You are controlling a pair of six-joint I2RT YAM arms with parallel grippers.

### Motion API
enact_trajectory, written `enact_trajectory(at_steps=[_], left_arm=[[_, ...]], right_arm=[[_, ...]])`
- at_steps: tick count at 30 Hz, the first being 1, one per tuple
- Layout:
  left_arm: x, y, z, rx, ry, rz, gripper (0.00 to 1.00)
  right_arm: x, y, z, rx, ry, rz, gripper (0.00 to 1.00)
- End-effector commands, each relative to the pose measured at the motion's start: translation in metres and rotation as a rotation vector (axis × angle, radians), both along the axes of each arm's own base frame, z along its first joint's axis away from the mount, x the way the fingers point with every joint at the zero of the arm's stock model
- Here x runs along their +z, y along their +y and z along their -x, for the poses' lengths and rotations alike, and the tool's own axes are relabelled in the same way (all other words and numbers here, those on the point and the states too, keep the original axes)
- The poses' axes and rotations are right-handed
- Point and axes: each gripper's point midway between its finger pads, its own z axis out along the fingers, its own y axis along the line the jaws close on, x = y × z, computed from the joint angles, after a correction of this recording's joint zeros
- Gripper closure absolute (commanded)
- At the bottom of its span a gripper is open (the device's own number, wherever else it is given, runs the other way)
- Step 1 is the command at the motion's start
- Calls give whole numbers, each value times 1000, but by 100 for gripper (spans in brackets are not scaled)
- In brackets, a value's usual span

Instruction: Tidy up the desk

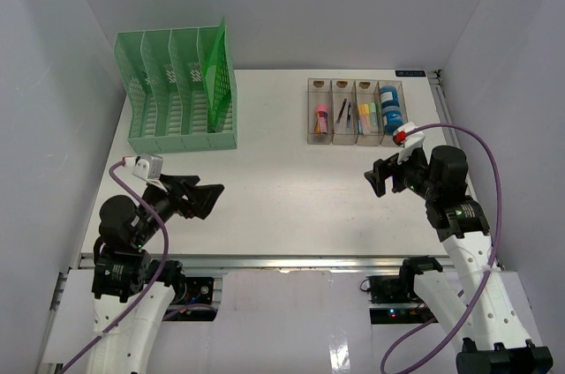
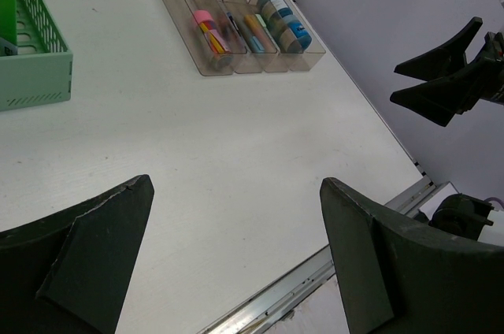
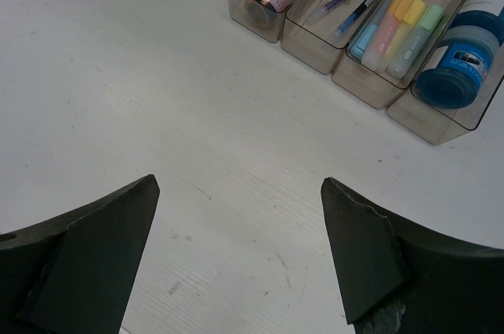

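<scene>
both left fingers (image 2: 87, 263) and right fingers (image 3: 378, 263) wide, empty, above the desk (image 1: 291, 171), long axis left-right

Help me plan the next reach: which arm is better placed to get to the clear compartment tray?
Right. The right gripper hovers open close to the tray, whose compartments show near in its wrist view. The left gripper, also open, sits across the desk, nearer the green file rack.
</scene>
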Motion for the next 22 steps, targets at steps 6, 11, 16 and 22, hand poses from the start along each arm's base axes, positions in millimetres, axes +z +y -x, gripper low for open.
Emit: enact_trajectory(at_steps=[6, 11, 16, 22], left_arm=[[6, 1, 6, 2, 1, 13, 2], [6, 1, 7, 6, 4, 19, 2], [8, 1, 7, 7, 2, 23, 2], [11, 1, 8, 7, -3, 26, 2]], right_arm=[[17, 1, -4, -1, -64, -20, 10], [18, -1, -3, -9, -74, -14, 10], [20, -3, -4, -24, -85, -10, 10], [19, -4, -6, -31, -89, -10, 10]])
